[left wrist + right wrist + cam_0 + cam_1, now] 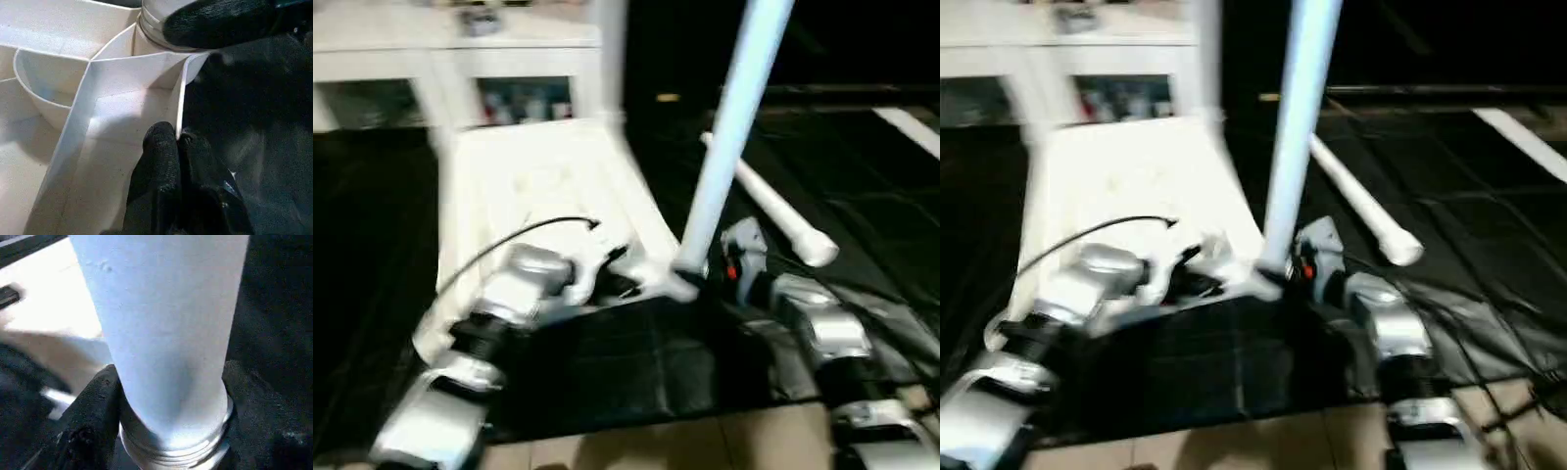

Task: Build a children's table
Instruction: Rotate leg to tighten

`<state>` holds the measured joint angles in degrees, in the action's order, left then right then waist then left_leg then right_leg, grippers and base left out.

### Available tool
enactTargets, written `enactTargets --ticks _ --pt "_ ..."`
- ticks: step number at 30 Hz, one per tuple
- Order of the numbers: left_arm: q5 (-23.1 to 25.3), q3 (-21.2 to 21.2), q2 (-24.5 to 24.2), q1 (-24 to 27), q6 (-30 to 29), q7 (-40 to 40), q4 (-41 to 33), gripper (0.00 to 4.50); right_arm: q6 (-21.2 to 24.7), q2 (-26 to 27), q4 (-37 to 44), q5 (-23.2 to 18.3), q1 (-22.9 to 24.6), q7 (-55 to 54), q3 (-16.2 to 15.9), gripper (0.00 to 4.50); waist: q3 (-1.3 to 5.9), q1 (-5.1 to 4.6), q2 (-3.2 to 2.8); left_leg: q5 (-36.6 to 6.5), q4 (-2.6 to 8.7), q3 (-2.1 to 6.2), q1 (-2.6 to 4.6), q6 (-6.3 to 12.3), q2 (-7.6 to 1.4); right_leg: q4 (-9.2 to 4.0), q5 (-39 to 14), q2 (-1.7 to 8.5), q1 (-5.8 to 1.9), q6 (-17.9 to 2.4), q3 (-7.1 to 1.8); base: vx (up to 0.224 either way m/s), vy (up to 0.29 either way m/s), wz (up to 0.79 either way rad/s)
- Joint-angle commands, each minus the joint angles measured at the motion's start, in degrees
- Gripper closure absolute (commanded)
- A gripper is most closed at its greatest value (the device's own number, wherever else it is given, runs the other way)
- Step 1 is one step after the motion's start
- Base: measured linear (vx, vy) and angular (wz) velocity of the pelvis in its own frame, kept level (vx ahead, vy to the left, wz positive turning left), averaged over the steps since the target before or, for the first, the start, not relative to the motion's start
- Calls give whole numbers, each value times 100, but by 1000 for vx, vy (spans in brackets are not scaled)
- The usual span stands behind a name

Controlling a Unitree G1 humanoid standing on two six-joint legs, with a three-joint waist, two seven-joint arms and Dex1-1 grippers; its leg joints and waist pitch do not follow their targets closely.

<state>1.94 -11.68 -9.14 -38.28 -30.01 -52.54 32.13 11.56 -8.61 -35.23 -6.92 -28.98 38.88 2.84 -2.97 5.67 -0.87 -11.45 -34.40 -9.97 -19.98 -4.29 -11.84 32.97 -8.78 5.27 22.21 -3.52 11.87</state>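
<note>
Floor: dark mat (607, 372) under the work, tan tiles at its near edge.
Background: white cabinet (460, 59) w/ glass doors, beyond both grippers.
Tabletop (538, 186): white, lying upside down on the mat, ribbed underside up; stretches away from the left gripper toward the cabinet.
Left gripper (178, 142): fingers pressed together, pinching the thin upright edge wall of the tabletop at its near corner. One black finger (159, 156) sits inside the rim, the other outside, over the mat.
Right gripper (166, 431): jaws spread fairly wide, closed round the base of the upright leg; black finger (93, 406) against one side of it.
Upright leg (729, 137): white, tapered, rising a bit tilted from the corner lobe betw. the two grippers; its collared foot is at the corner socket, just beside the left gripper's tips. Seated or not – can't tell.
Spare leg (769, 211): white, lying flat on the mat beyond the right gripper, apart from it, wide end nearer the robot.
Far leg (607, 59): another white leg, upright at the tabletop's far corner, well beyond the left gripper.
Cable (519, 235): black, arcing over the left wrist.
</note>
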Motion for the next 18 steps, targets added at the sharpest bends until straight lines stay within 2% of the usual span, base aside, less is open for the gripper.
enactTargets --ticks 1,2,3,5,7,10,13,16,17,18 --pt "-222 133 523 -228 -38 583 -555 450 81 776 -173 -98 -100 -108 -511 180 452 40 11 -773 335 99 -24 293 -163 -566 -2298 492 -359 13 -376 0 0 0" --pt "-89 63 538 -230 -36 702 -613 450 -64 837 -276 1 -152 -391 -465 180 459 20 -9 -719 348 113 -21 293 -195 -539 -2143 501 -347 -62 -391 0 0 0" --pt "17 -21 514 -227 -27 727 -666 450 -134 870 -276 72 -162 -502 -437 180 469 6 -17 -665 343 114 -33 329 -185 -516 -1989 494 -362 -101 -402 0 0 0" --pt "114 -122 442 -214 -22 707 -718 450 -217 875 -196 190 -119 -581 -443 180 483 -8 -11 -544 341 123 -46 400 -212 -441 -1647 491 -359 -220 -439 0 0 0" --pt "160 -193 356 -191 31 644 -731 450 -253 853 -141 246 -57 -632 -452 124 491 -7 -19 -463 335 122 -47 473 -230 -391 -1355 491 -349 -364 -464 0 0 0" --pt "161 -254 266 -142 60 557 -791 450 -352 780 -149 281 17 -681 -457 101 468 -2 -4 -614 342 102 -47 497 -215 -409 -1428 502 -354 -425 -467 0 0 0" --pt "149 -317 209 -61 65 491 -932 450 -612 680 -184 376 81 -702 -487 66 465 4 -31 -690 351 109 -27 448 -240 -414 -1507 512 -343 -428 -471 0 0 0" --pt "187 -447 143 61 121 367 -1121 450 -689 530 -28 308 230 -686 -303 42 467 5 -36 -680 352 108 -27 457 -249 -396 -1356 510 -346 -485 -493 0 0 0" --pt "214 -498 112 98 159 329 -1195 450 -902 390 104 283 326 -583 -230 31 467 -4 33 -656 352 96 -37 469 -242 -389 -1331 498 -350 -483 -499 0 0 0" --pt "214 -498 112 98 159 329 -1195 450 -902 390 104 283 326 -583 -230 24 466 24 2 -644 349 95 -24 485 -244 -382 -1356 513 -347 -491 -503 0 0 0"
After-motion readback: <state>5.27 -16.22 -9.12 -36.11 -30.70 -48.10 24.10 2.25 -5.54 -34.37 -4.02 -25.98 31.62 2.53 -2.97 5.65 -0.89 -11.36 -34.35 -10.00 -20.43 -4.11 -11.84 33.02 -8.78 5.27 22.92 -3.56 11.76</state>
